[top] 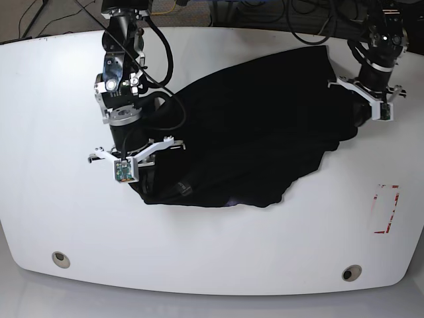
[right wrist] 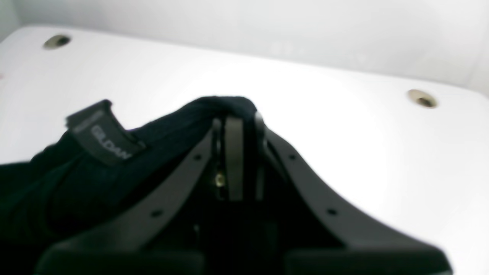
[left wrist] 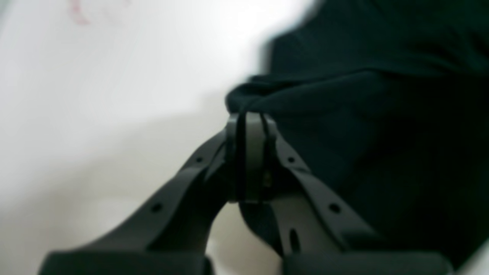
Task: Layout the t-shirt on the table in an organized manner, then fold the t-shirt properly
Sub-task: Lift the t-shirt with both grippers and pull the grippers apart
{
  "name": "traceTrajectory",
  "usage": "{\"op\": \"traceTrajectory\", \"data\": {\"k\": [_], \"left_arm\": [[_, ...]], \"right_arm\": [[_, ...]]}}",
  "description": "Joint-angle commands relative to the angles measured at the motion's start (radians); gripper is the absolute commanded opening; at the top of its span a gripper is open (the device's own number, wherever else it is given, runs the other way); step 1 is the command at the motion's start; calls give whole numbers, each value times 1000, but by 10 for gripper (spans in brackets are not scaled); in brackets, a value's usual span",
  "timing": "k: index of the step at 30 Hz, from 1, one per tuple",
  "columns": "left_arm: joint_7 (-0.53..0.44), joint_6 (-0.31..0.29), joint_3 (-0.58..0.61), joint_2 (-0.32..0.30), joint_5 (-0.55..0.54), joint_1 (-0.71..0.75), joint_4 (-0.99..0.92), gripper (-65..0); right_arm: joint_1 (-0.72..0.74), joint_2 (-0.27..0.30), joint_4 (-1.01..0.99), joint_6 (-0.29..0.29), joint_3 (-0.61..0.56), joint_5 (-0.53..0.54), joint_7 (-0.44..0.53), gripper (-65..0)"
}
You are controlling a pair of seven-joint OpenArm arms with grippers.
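The black t-shirt (top: 252,126) is held up between my two grippers, stretched diagonally over the white table (top: 66,99), with no print showing. In the left wrist view my left gripper (left wrist: 248,118) is shut on a bunched fold of the t-shirt (left wrist: 363,114). In the right wrist view my right gripper (right wrist: 237,118) is shut on the t-shirt's edge (right wrist: 225,103), right beside the neck label (right wrist: 103,141). In the base view the right arm (top: 119,112) stands over the cloth's near-left end. The left arm (top: 374,73) is at its far-right end.
Two round grommet holes (top: 60,258) (top: 351,272) sit near the table's front edge. A red-outlined rectangle mark (top: 386,209) lies at the right. Cables (top: 298,20) run behind the table's back edge.
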Motion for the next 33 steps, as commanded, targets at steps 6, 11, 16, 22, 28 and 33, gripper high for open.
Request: {"op": "traceTrajectory", "data": {"k": [6,11,16,22,28,33], "left_arm": [[144,-99,-74,-10,-2,-159,19,-650],[250,-168,-116,-10,4,-300,17,-650],[305,-202,-120,-45,7,-416,17,-650],[330,-207,-117,-97,7,-550,17,-650],[353,-207,-123,-168,7,-662,16,-650],[354,-207,-123,-218,7,-745,14,-650]], "right_arm": [[140,0,19,-6,24,4,-4,-650],[231,0,9,-6,25,0,-43,-650],[303,1,-11,-6,25,-1,-56,-650],[406,32,-29,-6,25,-1,-94,-650],[498,69,-37,22,25,0,-119,-650],[590,104,-75,45,27,0,-140,-650]]}}
